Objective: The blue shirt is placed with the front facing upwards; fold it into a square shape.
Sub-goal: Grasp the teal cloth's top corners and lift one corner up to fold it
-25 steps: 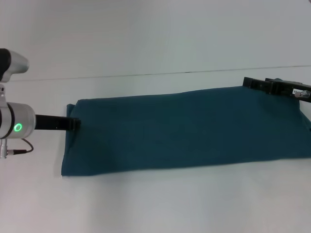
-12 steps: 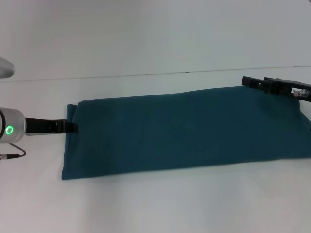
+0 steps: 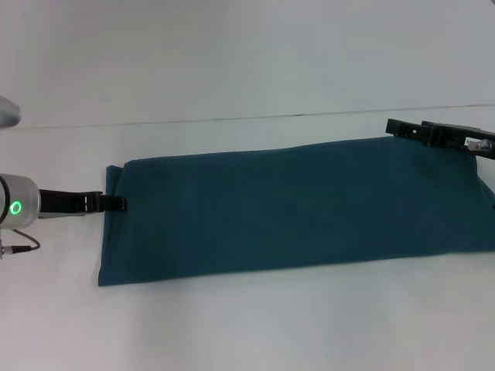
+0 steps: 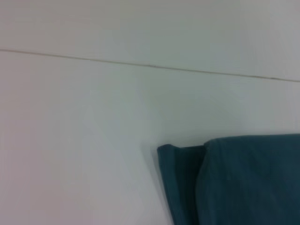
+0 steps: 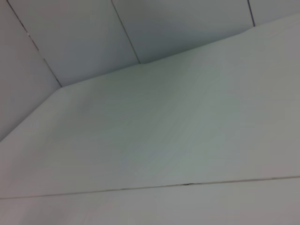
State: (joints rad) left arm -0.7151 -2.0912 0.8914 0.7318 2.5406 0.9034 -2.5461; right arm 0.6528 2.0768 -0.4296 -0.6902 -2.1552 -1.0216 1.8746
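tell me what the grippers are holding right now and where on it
For the left one it cannot be told; the right one is holding nothing. The left gripper is at the left edge of the blue shirt, the right gripper at its far right corner, but no grip is visible.

White table (image 3: 255, 325), thin seam across far side (pale panelled wall (image 5: 84, 33) behind).
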